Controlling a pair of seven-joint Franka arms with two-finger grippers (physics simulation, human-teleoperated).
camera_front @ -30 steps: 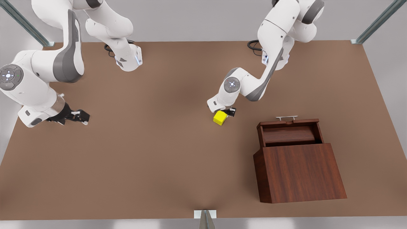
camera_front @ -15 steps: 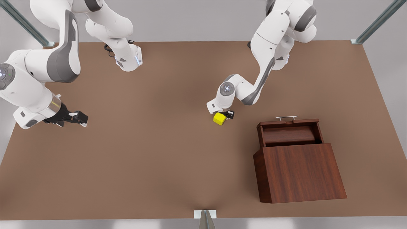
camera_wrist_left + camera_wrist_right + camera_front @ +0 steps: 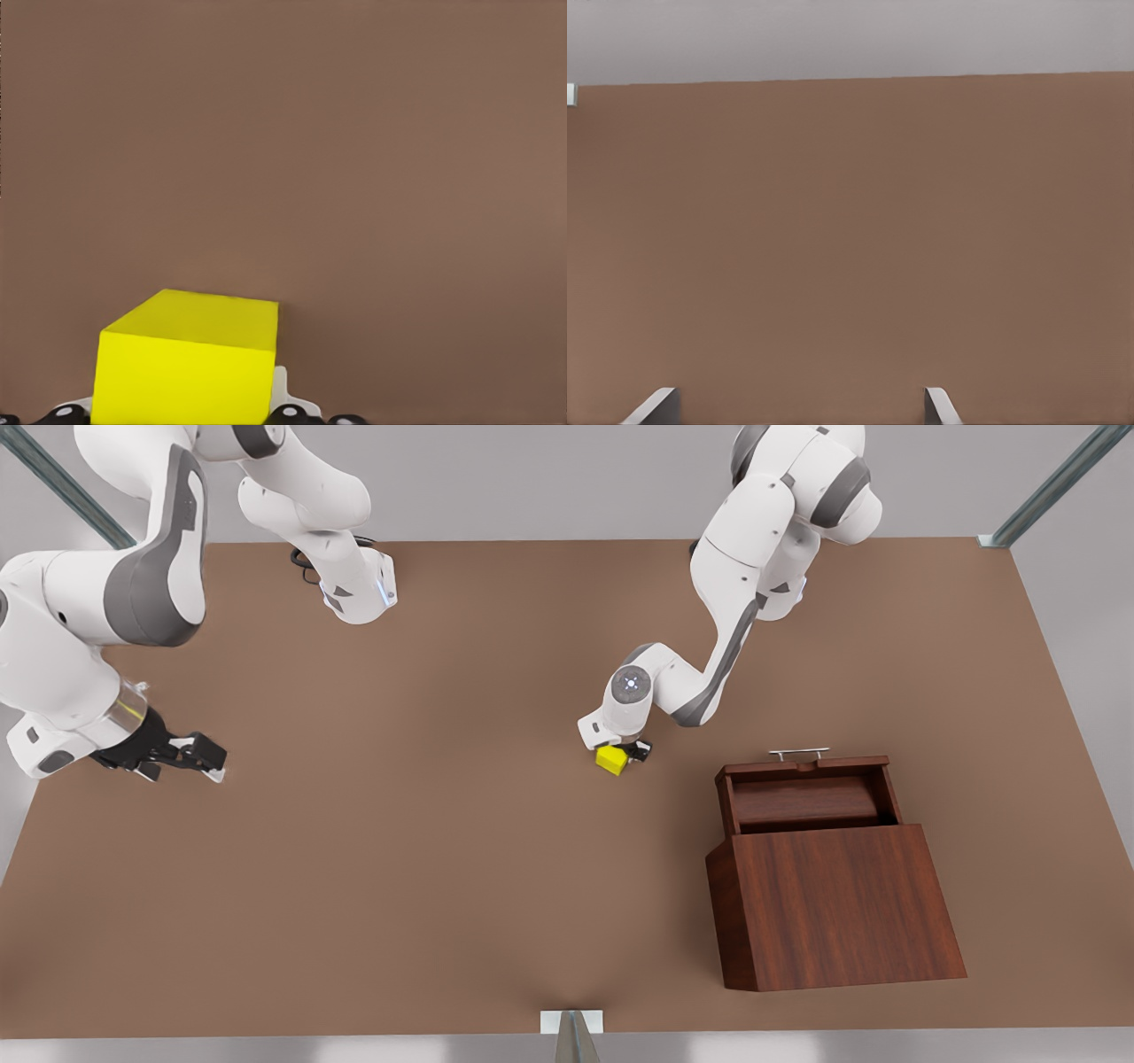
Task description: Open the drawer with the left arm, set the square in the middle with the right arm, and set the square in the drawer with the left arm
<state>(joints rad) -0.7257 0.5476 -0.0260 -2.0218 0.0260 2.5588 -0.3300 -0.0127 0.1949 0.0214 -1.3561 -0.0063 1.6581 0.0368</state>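
The yellow square (image 3: 609, 762) (image 3: 186, 363) is near the table's middle, between the fingers of my left gripper (image 3: 622, 755) (image 3: 182, 414), which is shut on it. White pads (image 3: 282, 390) press its sides. I cannot tell if it touches the tabletop. The drawer (image 3: 806, 799) is pulled open out of the dark wooden cabinet (image 3: 833, 903) at the front view's right, its silver handle (image 3: 799, 752) toward the arms, and it holds nothing. My right gripper (image 3: 205, 767) (image 3: 799, 409) waits open over the table's edge at the front view's left.
The brown tabletop (image 3: 425, 850) stretches wide between the two arms and toward the front edge. Metal frame posts (image 3: 1045, 487) stand at the back corners, and a small bracket (image 3: 571, 1023) sits at the front edge.
The left gripper has sunk lower with the square, which now looks smaller and partly covered by the hand. The right gripper has drifted toward the front view's left edge.
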